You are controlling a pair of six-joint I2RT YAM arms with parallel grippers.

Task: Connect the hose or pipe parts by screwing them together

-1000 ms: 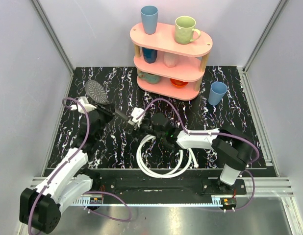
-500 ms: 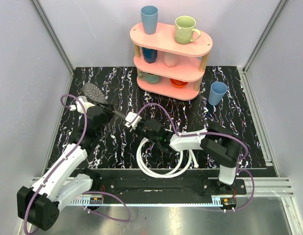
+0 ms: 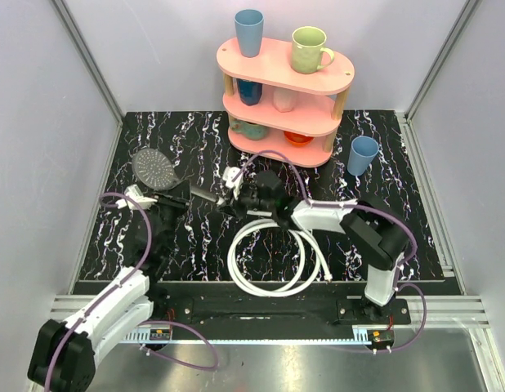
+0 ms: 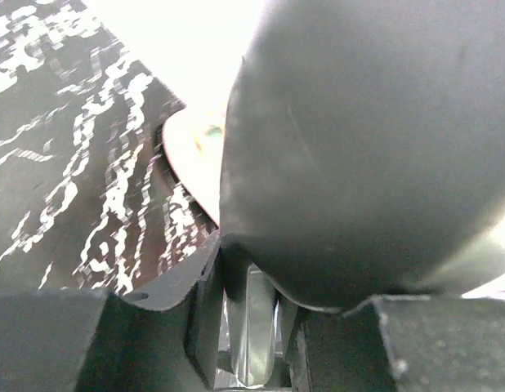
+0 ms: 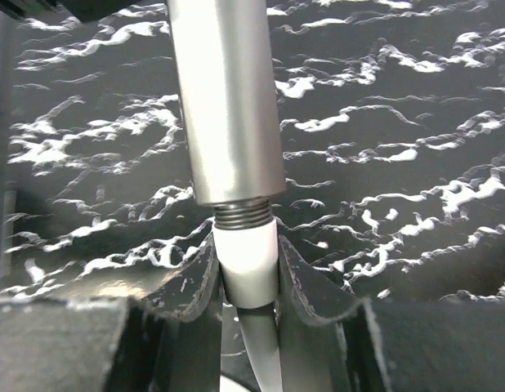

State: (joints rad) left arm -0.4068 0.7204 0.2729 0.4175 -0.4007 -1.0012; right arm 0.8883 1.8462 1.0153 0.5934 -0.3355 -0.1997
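Hose fitting (image 5: 246,255) in right gripper (image 5: 248,268) touches threaded shower head handle (image 5: 226,106).

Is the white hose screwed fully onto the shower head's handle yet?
Not fully: the thin white hose's end fitting meets the grey metal handle, but bare threads show.

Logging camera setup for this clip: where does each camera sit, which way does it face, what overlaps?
Top external: above and behind the bases, looking down at the table, left arm, right arm, shower head, coiled white hose.
Left wrist: faces along the left end effector at the shower head's grey back.
Right wrist: faces along the right end effector at the hose fitting meeting the handle's threaded end.
Shared: top and right wrist both show that handle.
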